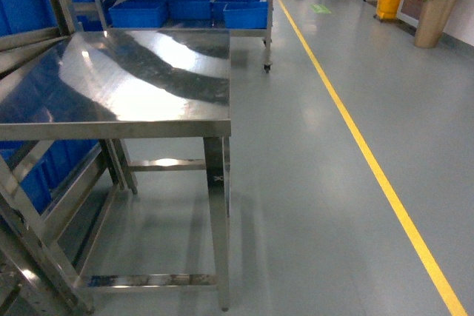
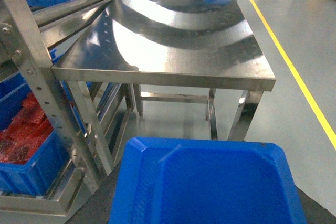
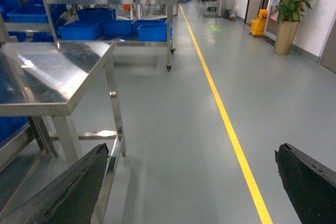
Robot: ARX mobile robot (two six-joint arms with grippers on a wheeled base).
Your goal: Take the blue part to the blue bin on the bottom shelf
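The right gripper is being held wide open and empty over the grey floor, apparently awaiting a reach. The left gripper is holding a blue plastic bin, which is filling the lower part of its view.

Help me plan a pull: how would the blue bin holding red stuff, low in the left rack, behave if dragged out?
The bin looks like moulded plastic, so probably stiff. Red contents fill it, so likely weighty. A rack post stands in front, so it may snag.
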